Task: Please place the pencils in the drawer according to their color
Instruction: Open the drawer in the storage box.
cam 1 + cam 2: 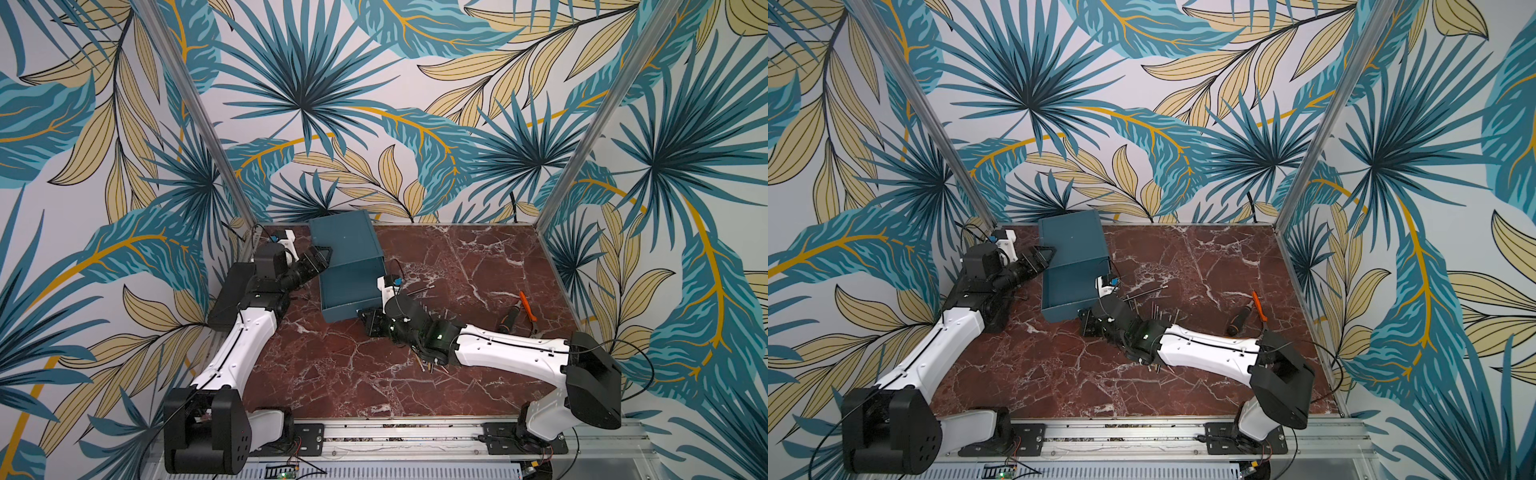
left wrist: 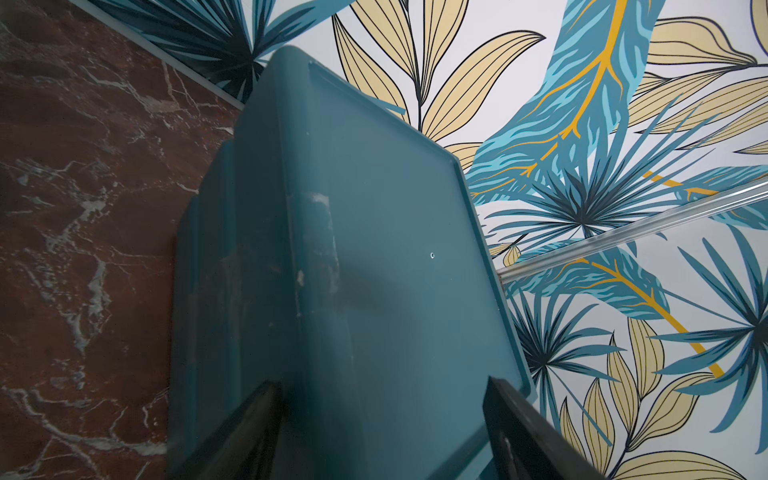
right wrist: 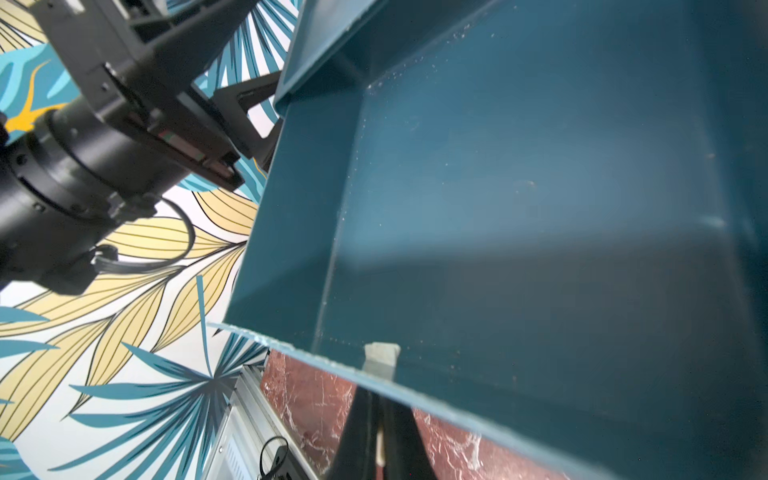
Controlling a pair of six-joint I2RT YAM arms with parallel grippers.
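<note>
Drawer tab [image 3: 381,356] in R gripper [image 3: 378,411]

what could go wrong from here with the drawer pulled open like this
1. The right gripper has its jaws shut on just the small white pull tab of the open drawer; it may slip off, or pulling further may bring the drawer right out of the cabinet.
2. The left gripper, jaws open, only straddles the cabinet, so it might slide.
3. Pencils lie under the right arm; moving it may scatter them.
</note>
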